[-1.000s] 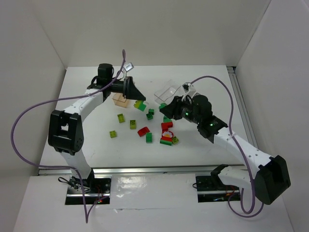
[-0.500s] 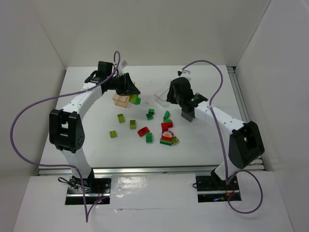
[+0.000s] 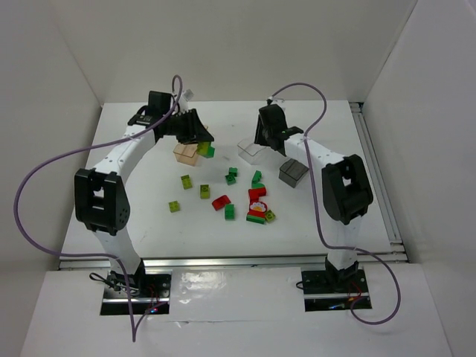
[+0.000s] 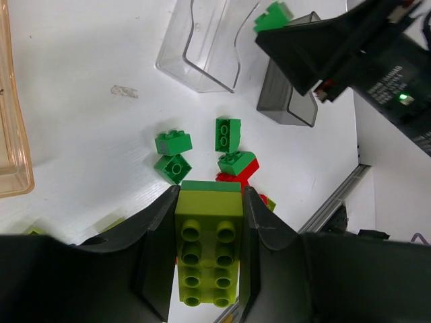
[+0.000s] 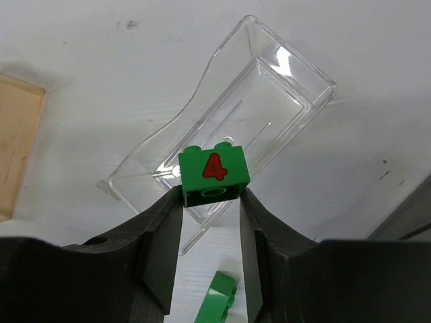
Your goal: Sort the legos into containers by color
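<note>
- Lime brick sat pinched lengthways in the L gripper, studs facing the wrist cam. A dark green layer showed at its far end.
- L gripper was closed on that brick's long sides, with the fingers flush against it. From above, the lime brick hung just beside the right edge of the amber tub.
- Green brick was clamped between the R gripper fingers by its short ends. It was the only thing held by that gripper.
- In the R wrist view that brick lined up over the near part of the clear tub. Couldn't tell how high above it.
- The green brick carried a red "4" on its face, the only readable mark. One piece in the pile had a printed picture, too small to read.
- Loose legos, green, lime and red, lay in a cluster on the table, in front of the tubs.
- Grey tub stood near the clear tub, to its right and nearer the arms.
- Vs 1 s earlier: R gripper had swung over from the pile to the clear tub, so the grey tub was no longer hidden by that arm.
- The L gripper had drawn in closer to the amber tub. Both grips were unchanged.
</note>
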`<move>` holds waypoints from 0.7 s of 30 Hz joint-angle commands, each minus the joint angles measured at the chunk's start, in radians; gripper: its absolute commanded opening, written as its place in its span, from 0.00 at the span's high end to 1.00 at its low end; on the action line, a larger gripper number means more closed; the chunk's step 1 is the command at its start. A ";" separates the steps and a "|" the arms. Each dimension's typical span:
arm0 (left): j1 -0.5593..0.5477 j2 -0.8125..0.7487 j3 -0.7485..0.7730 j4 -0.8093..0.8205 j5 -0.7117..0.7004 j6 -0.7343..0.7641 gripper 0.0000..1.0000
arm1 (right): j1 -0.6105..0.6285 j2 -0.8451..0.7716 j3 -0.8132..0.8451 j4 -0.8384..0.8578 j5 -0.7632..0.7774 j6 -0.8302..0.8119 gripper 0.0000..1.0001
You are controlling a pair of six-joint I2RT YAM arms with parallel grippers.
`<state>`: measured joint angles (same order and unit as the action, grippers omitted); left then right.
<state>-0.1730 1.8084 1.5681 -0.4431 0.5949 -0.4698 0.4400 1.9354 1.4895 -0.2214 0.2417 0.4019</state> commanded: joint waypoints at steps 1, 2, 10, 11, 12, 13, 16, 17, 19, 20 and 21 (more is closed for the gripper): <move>0.007 -0.006 0.049 0.004 0.043 0.011 1.00 | -0.003 0.028 0.067 0.017 -0.030 -0.025 0.64; 0.007 0.003 0.049 0.004 0.043 0.011 1.00 | -0.003 0.040 0.068 0.017 -0.048 -0.037 0.56; 0.007 0.034 0.069 0.024 0.092 -0.021 1.00 | -0.003 0.031 0.160 -0.073 -0.047 -0.035 0.25; 0.007 0.043 0.069 0.035 0.104 -0.021 1.00 | -0.003 -0.005 0.131 -0.052 -0.038 -0.035 0.29; 0.007 0.043 0.079 0.035 0.115 -0.021 1.00 | -0.003 -0.101 0.039 -0.023 -0.060 -0.035 0.35; 0.007 0.054 0.079 0.053 0.168 -0.021 1.00 | -0.003 -0.157 -0.018 0.014 -0.097 -0.035 0.38; 0.026 0.086 0.090 0.087 0.387 0.013 1.00 | -0.069 -0.346 -0.240 0.204 -0.411 -0.023 0.35; 0.026 0.100 0.099 0.096 0.448 0.026 1.00 | -0.082 -0.375 -0.279 0.288 -0.502 -0.023 0.30; 0.026 0.124 0.122 0.096 0.593 0.039 1.00 | -0.102 -0.409 -0.339 0.341 -0.736 0.000 0.17; 0.026 0.124 0.122 0.112 0.606 0.028 1.00 | -0.103 -0.409 -0.339 0.352 -0.865 0.000 0.12; 0.026 0.124 0.101 0.163 0.618 0.019 1.00 | -0.103 -0.395 -0.328 0.362 -0.919 0.000 0.12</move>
<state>-0.1532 1.9289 1.6459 -0.3759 1.0004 -0.4679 0.3424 1.5440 1.1683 -0.0399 -0.3115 0.3901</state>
